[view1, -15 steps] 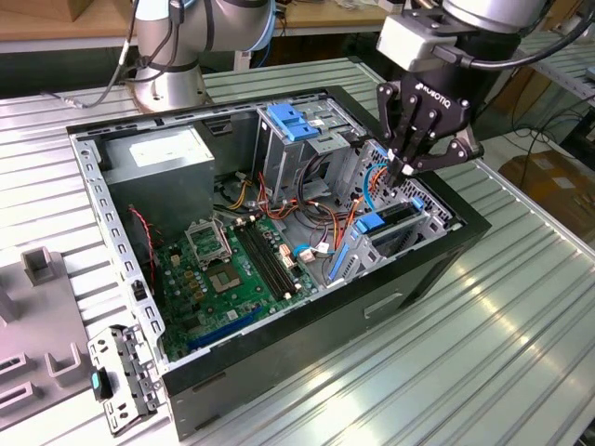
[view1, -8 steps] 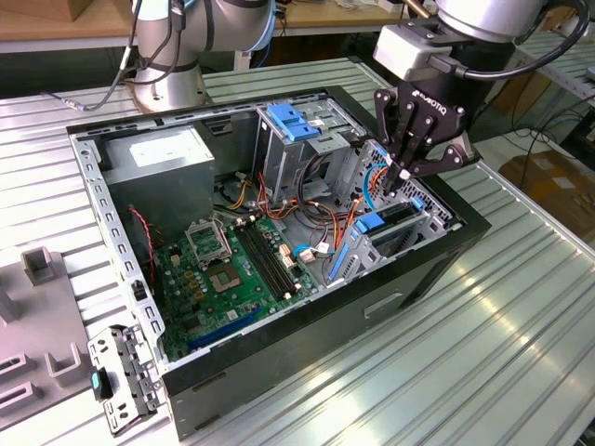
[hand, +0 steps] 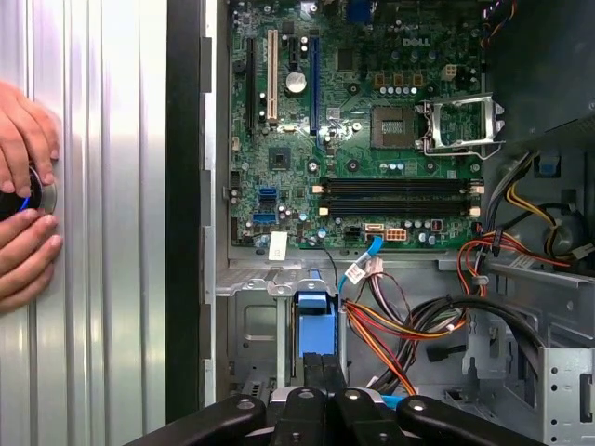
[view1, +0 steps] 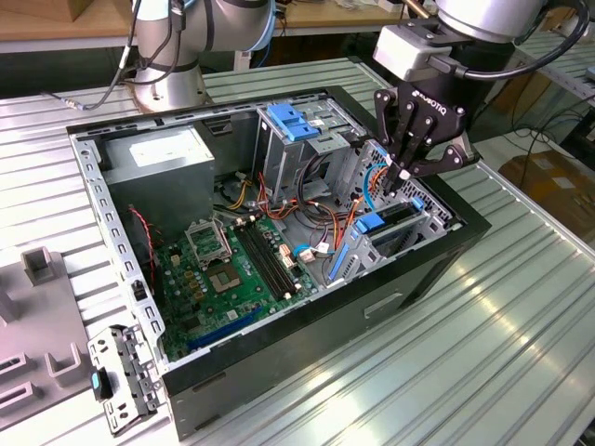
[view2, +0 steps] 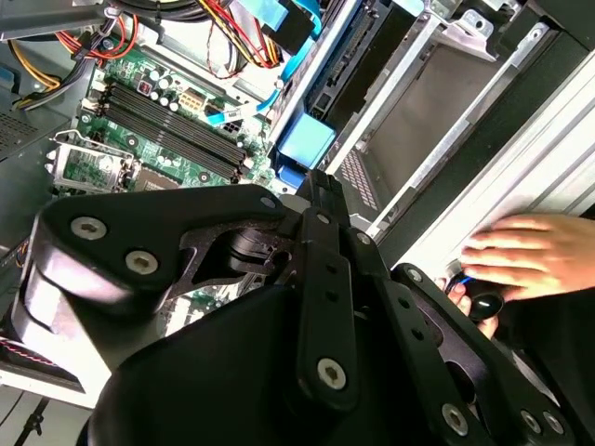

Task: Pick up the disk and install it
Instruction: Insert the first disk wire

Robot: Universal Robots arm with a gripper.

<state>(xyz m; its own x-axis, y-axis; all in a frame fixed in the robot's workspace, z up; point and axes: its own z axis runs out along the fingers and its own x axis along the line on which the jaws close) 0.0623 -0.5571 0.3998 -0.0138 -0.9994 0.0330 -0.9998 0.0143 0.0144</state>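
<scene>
The disk [view1: 398,215] stands on edge in the drive bay at the front corner of the open computer case [view1: 437,265], its blue side rail [view1: 370,223] facing the motherboard. In the second wrist view the disk [view2: 358,70] is a dark slab behind a blue tab [view2: 305,141]. That blue tab [hand: 313,321] also shows in the first wrist view. My gripper [view1: 401,173] hangs just above the bay with its fingers pressed together and nothing between them. The gripper [view2: 321,183] points down at the bay's edge, and its black fingers [hand: 307,401] meet over the blue tab.
A green motherboard [view1: 232,265] fills the case floor, with red, orange and yellow cables [view1: 311,218] beside the bay. A grey power-supply box [view1: 163,158] sits at the back. A person's hands [hand: 23,195] rest on a knob on the ribbed table outside the case.
</scene>
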